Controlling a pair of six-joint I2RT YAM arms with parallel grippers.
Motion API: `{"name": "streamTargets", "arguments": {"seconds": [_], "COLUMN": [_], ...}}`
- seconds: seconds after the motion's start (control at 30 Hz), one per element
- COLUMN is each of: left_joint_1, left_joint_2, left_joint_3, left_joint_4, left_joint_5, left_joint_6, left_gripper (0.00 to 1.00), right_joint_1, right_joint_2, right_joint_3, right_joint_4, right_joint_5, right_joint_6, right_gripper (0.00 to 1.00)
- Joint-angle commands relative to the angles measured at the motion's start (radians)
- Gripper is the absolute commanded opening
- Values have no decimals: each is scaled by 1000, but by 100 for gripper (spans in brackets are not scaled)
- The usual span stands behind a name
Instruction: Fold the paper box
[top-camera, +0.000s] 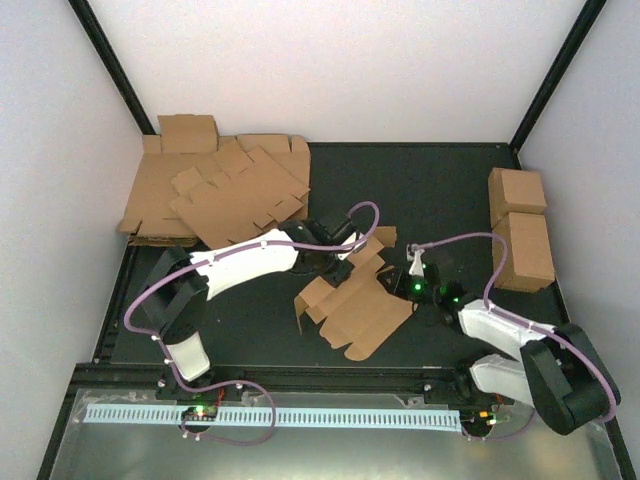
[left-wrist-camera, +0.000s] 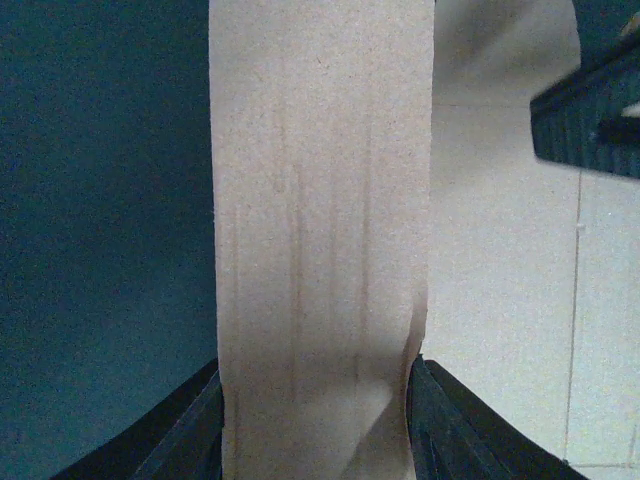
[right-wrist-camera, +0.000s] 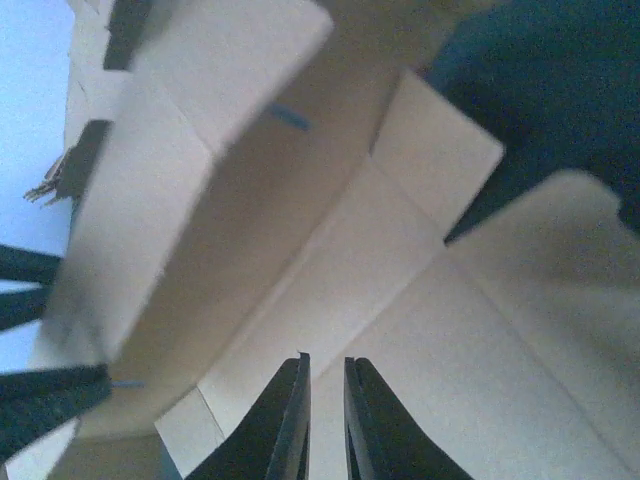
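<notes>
The paper box is a brown die-cut piece lying partly folded at the middle of the black table, with a side wall raised at its left end. My left gripper reaches over its far edge. In the left wrist view a raised cardboard strip fills the gap between the fingers, and the left gripper is shut on it. My right gripper is at the box's right far corner. In the right wrist view its jaws are almost together with nothing between them, tips over an inner panel.
A heap of overlapping cardboard sheets lies at the back left. Two folded cardboard cuboids stand at the right edge. White walls close the back and sides. A metal rail with a white strip runs along the front.
</notes>
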Motion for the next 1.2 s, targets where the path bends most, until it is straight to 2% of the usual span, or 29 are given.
{"name": "streamTargets", "arguments": {"seconds": [0.0, 0.07, 0.2, 0.23, 0.33, 0.47, 0.77, 0.93, 1.17], "left_joint_1": [-7, -7, -7, -8, -10, -14, -24, -25, -31], "left_joint_2": [-4, -10, -23, -24, -32, -43, -55, -59, -60], "left_joint_3": [-5, -4, -9, -9, -13, -21, -30, -29, -27], "left_joint_4": [0, -1, 0, -1, 4, 10, 17, 23, 26], "left_joint_5": [-25, -25, -26, -24, -22, -28, -32, -32, -34], "left_joint_6": [-19, -20, -18, -18, -17, -20, -32, -41, -53], "left_gripper": [47, 47, 47, 47, 47, 47, 47, 47, 46], "right_joint_1": [-34, -69, -166, -185, -218, -222, -222, -215, -187], "right_joint_2": [-11, 11, 94, 122, 225, 345, 466, 482, 383], "right_joint_3": [75, 103, 144, 155, 205, 253, 331, 315, 249], "right_joint_4": [-143, -158, -135, -124, -96, -30, -33, 11, 20], "right_joint_5": [76, 67, -14, -33, -91, -152, -102, -189, -241], "right_joint_6": [-98, -119, -183, -196, -218, -192, -211, -187, -167], "right_gripper": [14, 15, 25, 23, 3, 2, 2, 2, 2]}}
